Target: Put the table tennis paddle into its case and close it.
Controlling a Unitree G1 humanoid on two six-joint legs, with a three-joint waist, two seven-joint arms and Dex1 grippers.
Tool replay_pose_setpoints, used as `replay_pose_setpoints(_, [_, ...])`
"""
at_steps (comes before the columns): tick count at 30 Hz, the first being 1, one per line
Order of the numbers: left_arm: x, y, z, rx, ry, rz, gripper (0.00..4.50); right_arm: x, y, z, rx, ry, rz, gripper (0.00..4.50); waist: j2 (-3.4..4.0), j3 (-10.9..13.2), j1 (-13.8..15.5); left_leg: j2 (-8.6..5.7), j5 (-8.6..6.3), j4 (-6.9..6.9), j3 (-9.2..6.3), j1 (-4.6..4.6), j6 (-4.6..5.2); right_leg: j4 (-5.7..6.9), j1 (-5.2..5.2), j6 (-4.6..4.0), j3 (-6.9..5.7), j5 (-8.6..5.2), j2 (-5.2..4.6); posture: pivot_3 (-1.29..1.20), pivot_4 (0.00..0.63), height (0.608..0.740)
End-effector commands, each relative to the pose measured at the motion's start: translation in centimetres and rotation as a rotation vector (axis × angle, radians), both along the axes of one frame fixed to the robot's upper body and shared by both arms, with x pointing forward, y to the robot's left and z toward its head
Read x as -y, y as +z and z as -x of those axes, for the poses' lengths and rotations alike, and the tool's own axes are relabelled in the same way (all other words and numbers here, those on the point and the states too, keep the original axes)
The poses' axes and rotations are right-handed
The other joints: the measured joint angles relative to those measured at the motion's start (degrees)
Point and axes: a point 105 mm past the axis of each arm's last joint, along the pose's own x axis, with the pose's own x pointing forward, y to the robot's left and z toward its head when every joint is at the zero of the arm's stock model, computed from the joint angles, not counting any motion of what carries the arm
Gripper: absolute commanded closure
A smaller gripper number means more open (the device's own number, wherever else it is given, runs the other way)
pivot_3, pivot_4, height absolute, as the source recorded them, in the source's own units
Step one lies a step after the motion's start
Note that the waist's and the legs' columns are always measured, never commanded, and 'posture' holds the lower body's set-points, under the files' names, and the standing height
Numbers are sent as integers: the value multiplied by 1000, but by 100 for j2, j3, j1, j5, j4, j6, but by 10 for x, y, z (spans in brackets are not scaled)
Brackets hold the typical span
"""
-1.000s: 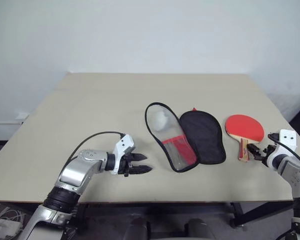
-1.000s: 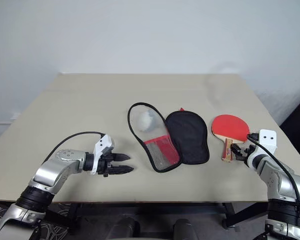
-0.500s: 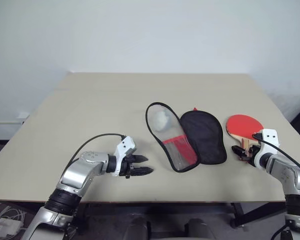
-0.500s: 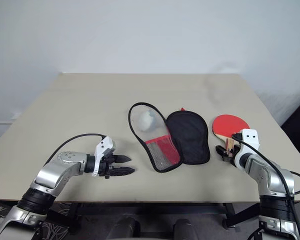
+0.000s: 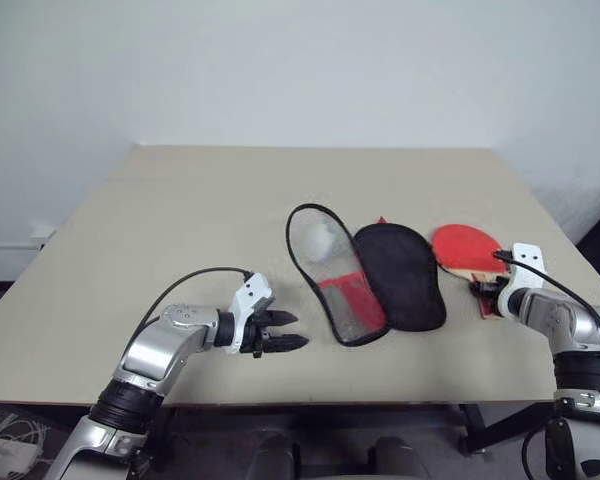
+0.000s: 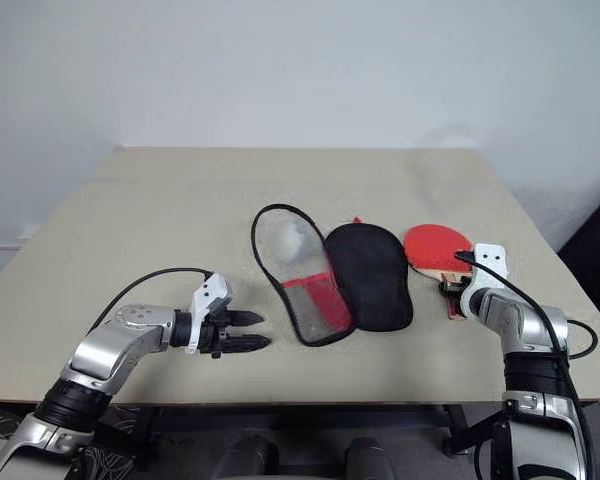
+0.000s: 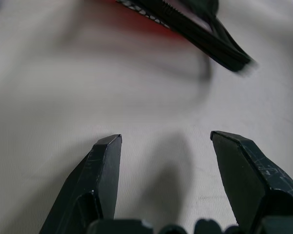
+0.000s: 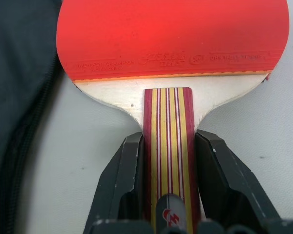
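The table tennis paddle (image 5: pixel 465 247) lies red face up on the table, just right of the case, with its striped wooden handle (image 8: pixel 168 146) pointing toward me. My right gripper (image 8: pixel 168 141) is shut on that handle, one finger on each side. The case (image 5: pixel 400 275) lies open in the middle of the table. Its black flap is on the right and its see-through flap with red and mesh (image 5: pixel 335 280) is on the left. My left gripper (image 5: pixel 285 331) stands open just above the table, left of the case, with nothing between its fingers (image 7: pixel 105 161).
A whitish round lump (image 5: pixel 320 240) sits inside the see-through flap. The beige table (image 5: pixel 200 220) has wide bare areas at the left and back. Its right edge runs close behind the paddle and my right arm.
My right gripper has moved forward along the handle and closed on it. The paddle has shifted a little left, toward the case. The left gripper has stayed where it was.
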Motion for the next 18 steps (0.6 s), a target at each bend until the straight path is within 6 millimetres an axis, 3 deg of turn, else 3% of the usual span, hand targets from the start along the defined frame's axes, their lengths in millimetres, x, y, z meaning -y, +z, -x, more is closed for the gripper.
replay_pose_setpoints(1, [2, 12, -2, 48, 1, 20, 1411, 9, 9, -6, 18, -70, -12, 3350, 0, 0, -3, 0, 0, 0, 1, 0, 0, 0, 0, 0, 0, 0, 0, 0, 0, 740])
replay_pose_setpoints(8, [1, 11, -2, 45, 5, 18, 1411, 35, 26, -13, 22, -380, -38, 3350, 13, 4, 57, 0, 1, -1, 0, -2, 0, 3, -1, -2, -1, 1, -1, 0, 0, 740])
replay_pose_setpoints(11, [2, 12, -4, 46, 2, 17, 1411, 14, 43, -21, 53, -389, -133, 3350, 24, 5, 60, 0, 3, -8, 0, -12, 0, 3, -9, -1, -3, 1, 0, 0, 0, 740])
replay_pose_setpoints(18, [5, 12, -8, 48, -17, 13, 1411, -60, 86, -18, 154, -147, -178, 3350, 70, 23, 23, 0, 21, -29, -3, -15, 29, 13, -20, -6, 7, 4, 9, 0, 0, 740])
